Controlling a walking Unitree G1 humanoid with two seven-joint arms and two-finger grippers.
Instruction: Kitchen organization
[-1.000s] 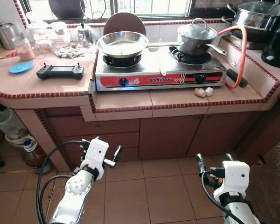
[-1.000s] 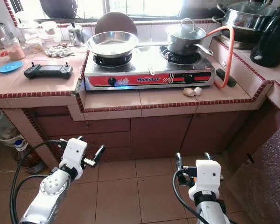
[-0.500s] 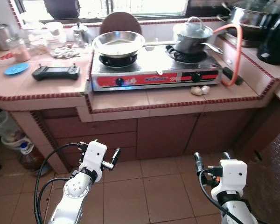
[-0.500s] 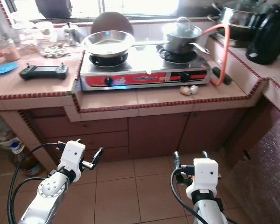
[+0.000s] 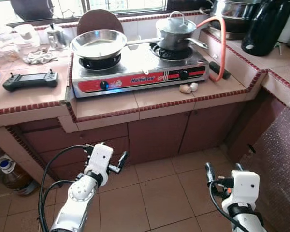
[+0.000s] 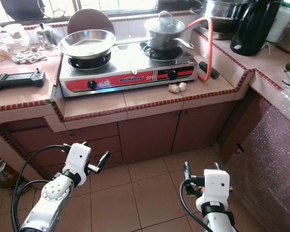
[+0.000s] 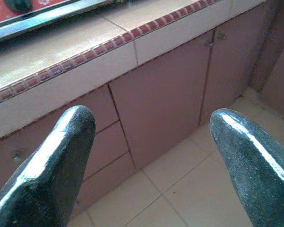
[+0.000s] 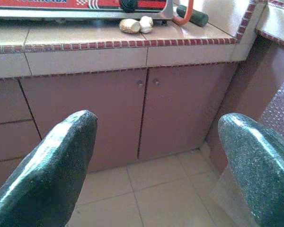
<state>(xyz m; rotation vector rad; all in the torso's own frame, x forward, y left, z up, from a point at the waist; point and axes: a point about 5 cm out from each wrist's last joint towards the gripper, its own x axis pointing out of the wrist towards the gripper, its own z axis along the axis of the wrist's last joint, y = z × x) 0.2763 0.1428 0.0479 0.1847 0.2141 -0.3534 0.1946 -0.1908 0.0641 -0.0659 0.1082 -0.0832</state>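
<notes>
Well ahead of both grippers, a pink-tiled counter point(image 5: 111, 104) carries a two-burner gas stove point(image 5: 135, 72) with a red front panel. A steel frying pan point(image 5: 98, 43) sits on its left burner and a lidded steel pot point(image 5: 176, 33) on its right one. Just beside the stove's right front corner lie two small pale bulbs point(image 5: 188, 88), and an orange hose point(image 5: 221, 38) arcs up past them. To the stove's left, a black handheld controller point(image 5: 30, 80) rests flat on the counter, with jars and a metal cup near the window behind it. A black kettle point(image 5: 265, 26) stands on the raised ledge at the far right.

The left gripper point(image 5: 105, 155) hangs at about counter height over the tiled floor point(image 5: 154, 193), its fingers point(image 7: 52, 161) spread wide with nothing between them; past them are the brown cabinet doors point(image 5: 159, 137) under the counter. The right gripper point(image 5: 223, 173) hovers at about the same height, fingers point(image 8: 47, 161) likewise spread and empty, facing the cabinet doors below the bulbs. Both are well apart from everything on the counter.
</notes>
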